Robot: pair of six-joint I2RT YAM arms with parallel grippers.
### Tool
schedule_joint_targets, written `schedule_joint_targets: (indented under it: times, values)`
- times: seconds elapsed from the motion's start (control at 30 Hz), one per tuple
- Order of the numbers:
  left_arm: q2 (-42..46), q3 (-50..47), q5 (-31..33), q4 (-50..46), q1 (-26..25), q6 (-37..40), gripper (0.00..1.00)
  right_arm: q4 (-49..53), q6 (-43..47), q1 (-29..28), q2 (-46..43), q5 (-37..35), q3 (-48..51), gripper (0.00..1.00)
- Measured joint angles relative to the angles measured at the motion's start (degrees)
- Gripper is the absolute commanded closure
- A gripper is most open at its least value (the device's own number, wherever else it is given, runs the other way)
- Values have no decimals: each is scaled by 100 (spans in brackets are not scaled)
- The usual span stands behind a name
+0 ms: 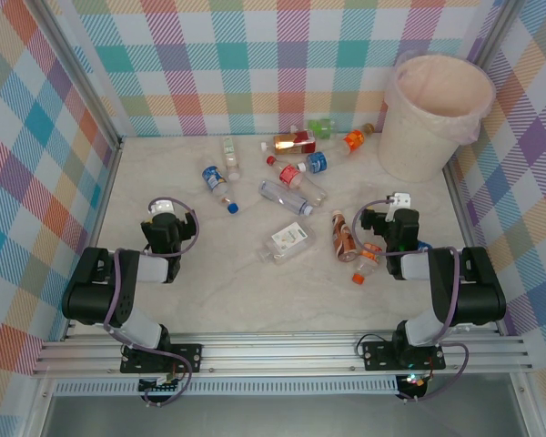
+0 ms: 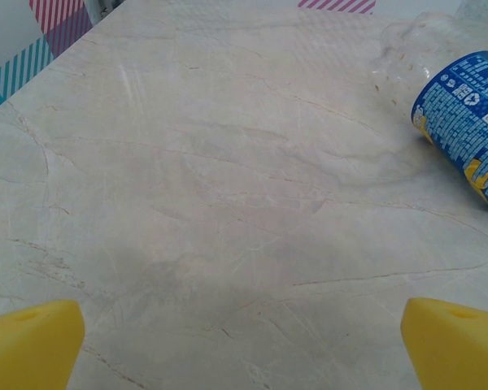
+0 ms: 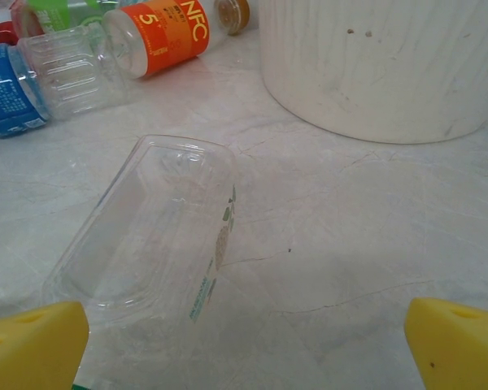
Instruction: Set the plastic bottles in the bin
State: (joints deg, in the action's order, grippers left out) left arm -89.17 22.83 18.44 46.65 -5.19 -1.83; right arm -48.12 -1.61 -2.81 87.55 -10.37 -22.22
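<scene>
- The left hand sits near left over the table. Its two yellow fingertips are spread wide and grip nothing, with bare pale marbled surface between them.
- The right hand sits near right, equally wide open and empty. One clear square-sided bottle lies on its side just ahead of it.
- The plastic bottles number about eleven seen from above, all lying on the table. Some overlap, so the count is not certain.
- Three of them lie mid-table, near the right hand.
- Eight are scattered farther back, from centre-left towards the bin's foot.
- One bin, round, cream and lined with thin plastic, stands upright in the far right corner. An orange-labelled bottle lies near its base.
</scene>
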Motion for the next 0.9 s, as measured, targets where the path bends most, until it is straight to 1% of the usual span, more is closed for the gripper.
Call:
schedule_joint_targets:
  times: [0.1,0.17,0.37,0.43,0.53,0.63,0.7,0.8,0.9]
  values:
    - [52,0,-59,-7,0,15,0,247,0,-2,-258,37,0,0]
    - [221,11,-79,-243,0,17,0,599,-2,-2,-595,39,-37,0]
    - [1663,254,-9,-1523,-7,-87,0,1644,-221,-2,-1596,59,-378,0]
    - [2107,466,129,-2079,-11,-358,0,2111,-450,-2,-1849,55,-553,0]
    - [2446,907,271,-3034,-35,-852,0,2870,-883,-2,-2031,61,-898,0]
    - [2472,1451,315,-4081,-94,-1563,0,3401,-1261,-2,-2063,208,-1193,0]
    - [2319,1845,221,-4809,-120,-2068,0,3620,-1462,-2,-2065,372,-1294,0]
    - [1770,2518,-129,-5744,-205,-2715,0,3860,-1762,-2,-2063,651,-1394,0]
    - [1147,2955,-468,-6240,-531,-3161,0,4006,-1961,-2,-2063,914,-1493,0]
